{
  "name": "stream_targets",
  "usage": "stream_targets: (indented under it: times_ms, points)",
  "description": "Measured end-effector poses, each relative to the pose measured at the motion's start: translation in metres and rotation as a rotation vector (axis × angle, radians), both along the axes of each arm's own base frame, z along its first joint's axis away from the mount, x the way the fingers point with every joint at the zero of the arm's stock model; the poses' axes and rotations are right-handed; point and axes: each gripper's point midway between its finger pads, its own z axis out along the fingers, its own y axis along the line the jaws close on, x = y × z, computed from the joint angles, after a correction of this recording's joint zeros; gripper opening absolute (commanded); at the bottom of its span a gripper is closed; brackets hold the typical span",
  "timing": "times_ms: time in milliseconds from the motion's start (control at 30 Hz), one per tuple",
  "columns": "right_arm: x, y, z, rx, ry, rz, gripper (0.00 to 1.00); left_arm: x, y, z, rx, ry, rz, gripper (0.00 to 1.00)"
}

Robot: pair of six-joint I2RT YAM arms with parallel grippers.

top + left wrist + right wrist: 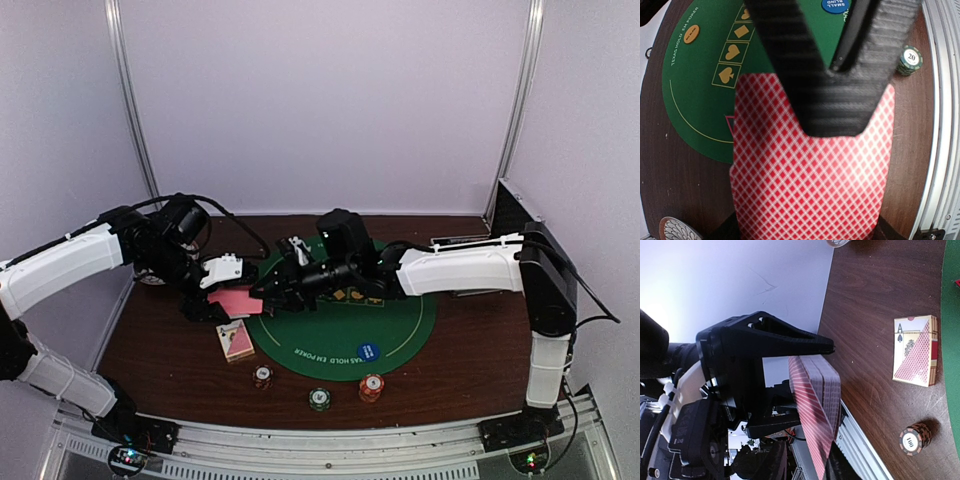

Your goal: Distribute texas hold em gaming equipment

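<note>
A deck of pink-backed playing cards (235,300) hangs over the table's left side, just off the mat's edge. My left gripper (222,297) is shut on its far end. My right gripper (268,297) reaches in from the right and is partly open at the other end. One black finger (830,85) lies flat on the top card (805,180). In the right wrist view the deck (815,400) shows edge-on between my fingers. Three poker chips stand near the front edge: red-white (263,376), green (319,399), orange (371,386).
A card box (235,340) lies on the wood below the deck. The round green felt mat (330,345) carries a blue small-blind disc (368,351) and an orange disc (691,33). A black case (512,212) stands at the back right. A metal rail (330,440) runs along the front.
</note>
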Motion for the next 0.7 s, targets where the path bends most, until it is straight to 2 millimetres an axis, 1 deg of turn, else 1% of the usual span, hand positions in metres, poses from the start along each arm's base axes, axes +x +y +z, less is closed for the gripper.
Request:
stream_targets:
  times_ms: [67,100,200,233,300,433,533,700]
  points:
    - [0.000,0.000,0.001,0.005,0.004,0.001,0.31,0.000,0.000,0.000,0.002,0.001,0.000,0.09]
    - [0.000,0.001,0.002,0.008,0.003,0.001,0.30,0.000,0.000,0.000,0.002,0.000,0.001,0.09]
    - [0.001,0.002,0.002,0.016,0.004,0.000,0.18,0.000,0.001,0.000,0.004,0.000,0.002,0.08]
    - [0.000,0.003,-0.001,0.012,0.012,0.001,0.09,0.000,0.001,-0.001,0.005,0.000,0.002,0.07]
    - [0.001,0.003,-0.003,0.010,0.016,0.001,0.05,0.000,0.001,-0.001,0.006,-0.001,0.003,0.07]
    - [0.000,0.003,-0.005,0.003,0.009,0.005,0.00,0.001,0.002,-0.001,0.011,-0.003,0.005,0.06]
    - [0.001,0.001,-0.007,-0.001,0.009,0.005,0.00,0.001,0.002,-0.001,0.014,-0.004,0.006,0.05]
    - [0.003,-0.013,-0.011,-0.015,0.020,-0.004,0.00,0.001,0.003,-0.002,0.019,-0.005,0.008,0.05]
